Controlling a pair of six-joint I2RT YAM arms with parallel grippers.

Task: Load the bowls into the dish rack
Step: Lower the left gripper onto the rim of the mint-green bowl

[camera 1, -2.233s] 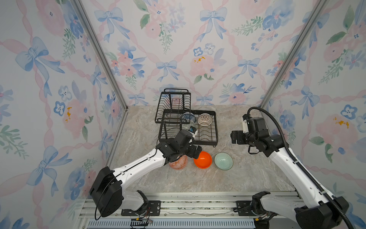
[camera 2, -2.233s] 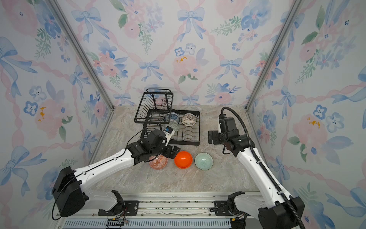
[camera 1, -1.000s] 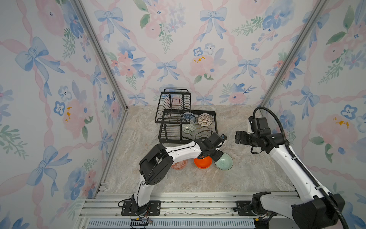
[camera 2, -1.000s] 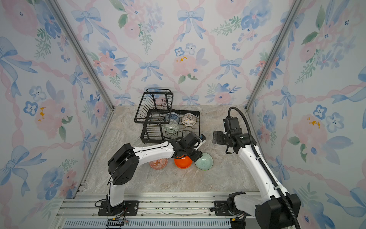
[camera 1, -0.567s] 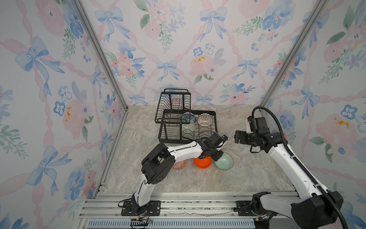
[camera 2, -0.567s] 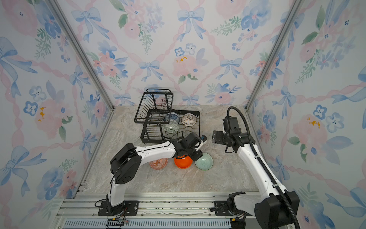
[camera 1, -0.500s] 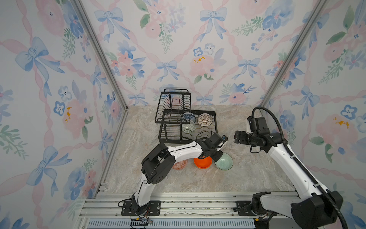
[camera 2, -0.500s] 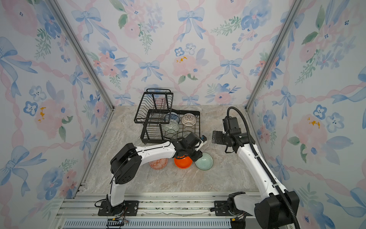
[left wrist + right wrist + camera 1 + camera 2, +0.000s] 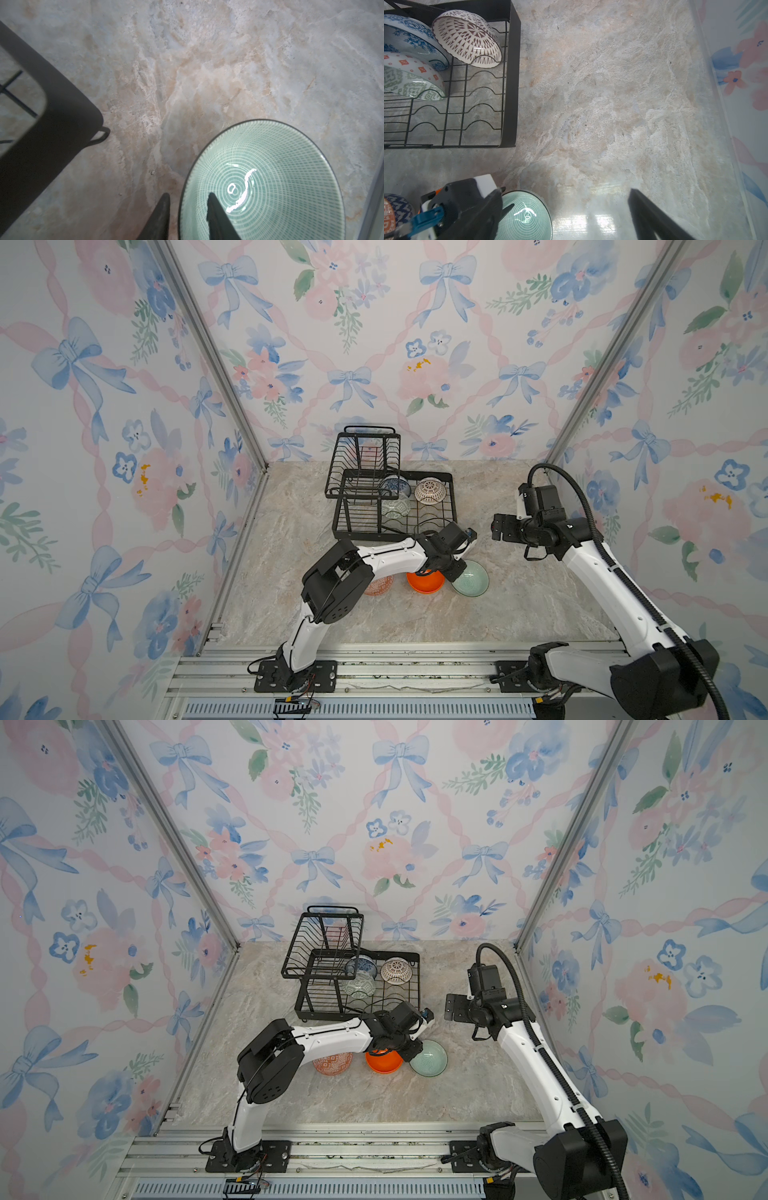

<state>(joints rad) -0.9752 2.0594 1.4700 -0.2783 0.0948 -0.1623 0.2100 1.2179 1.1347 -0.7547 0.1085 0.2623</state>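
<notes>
Swung rightward past frame centre since earlier; left gripper (image 9: pixel 188 196) astride rim of pale mint bowl (image 9: pixel 270 187), jaws apart, seen from both wrists; right gripper (image 9: pixel 497 527) gaping, empty.

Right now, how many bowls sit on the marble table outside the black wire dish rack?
3, in a row before the black wire dish rack: orange-white patterned bowl left, plain bright orange bowl middle, pale mint bowl right. The left arm partly covers them; none looks hidden.
</notes>
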